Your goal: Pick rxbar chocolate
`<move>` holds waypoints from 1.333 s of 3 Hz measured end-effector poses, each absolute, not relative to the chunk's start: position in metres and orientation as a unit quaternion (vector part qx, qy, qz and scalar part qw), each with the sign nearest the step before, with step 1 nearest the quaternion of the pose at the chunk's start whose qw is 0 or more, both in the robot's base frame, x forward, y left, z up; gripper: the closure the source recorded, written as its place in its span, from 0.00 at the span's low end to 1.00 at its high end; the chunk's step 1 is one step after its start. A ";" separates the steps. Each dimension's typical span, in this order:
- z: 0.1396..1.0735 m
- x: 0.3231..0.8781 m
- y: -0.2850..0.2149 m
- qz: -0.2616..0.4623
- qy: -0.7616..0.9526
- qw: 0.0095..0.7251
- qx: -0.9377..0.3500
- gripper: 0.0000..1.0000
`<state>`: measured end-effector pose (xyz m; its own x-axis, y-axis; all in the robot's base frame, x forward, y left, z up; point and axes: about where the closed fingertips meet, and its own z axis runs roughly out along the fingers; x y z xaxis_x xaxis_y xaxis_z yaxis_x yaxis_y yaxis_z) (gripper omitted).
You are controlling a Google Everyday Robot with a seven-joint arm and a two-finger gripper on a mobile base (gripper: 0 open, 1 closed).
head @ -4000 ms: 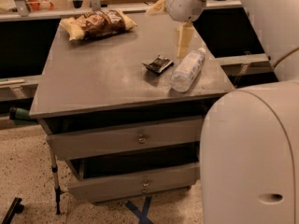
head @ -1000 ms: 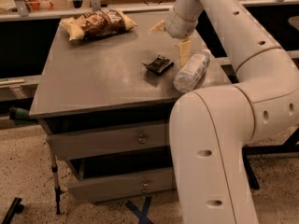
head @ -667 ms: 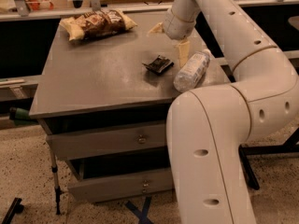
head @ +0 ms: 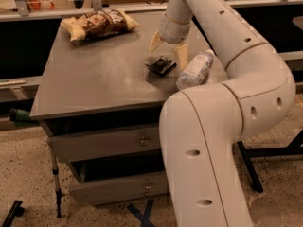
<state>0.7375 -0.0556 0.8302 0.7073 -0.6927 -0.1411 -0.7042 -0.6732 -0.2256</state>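
Note:
The rxbar chocolate [head: 161, 65] is a small flat black glossy wrapper lying on the grey table top [head: 94, 79], right of its middle. My gripper [head: 168, 49] hangs just above and behind the bar with its two pale fingers [head: 182, 56] spread apart, one on each side above the bar. It is open and holds nothing. The white arm reaches in from the lower right and fills the foreground.
A clear plastic water bottle [head: 194, 70] lies on its side just right of the bar, close to the right finger. A yellow-brown chip bag [head: 98, 22] lies at the table's back left. Two drawers [head: 118, 143] sit under the top. A shelf rail runs behind.
The gripper has shifted slightly left and lower, closer over the black bar. The bar and chip bag have not moved; the bottle has shifted slightly right.

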 end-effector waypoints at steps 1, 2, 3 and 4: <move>0.831 0.737 -0.056 0.022 0.382 0.132 -0.914 0.58; 0.838 0.737 -0.056 0.022 0.382 0.132 -0.914 0.82; 0.850 0.733 -0.054 0.009 0.393 0.109 -0.913 1.00; 0.882 0.722 -0.033 -0.031 0.413 0.059 -0.908 1.00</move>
<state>0.7216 -0.0326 0.8819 0.6573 -0.7536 0.0076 -0.7463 -0.6523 -0.1324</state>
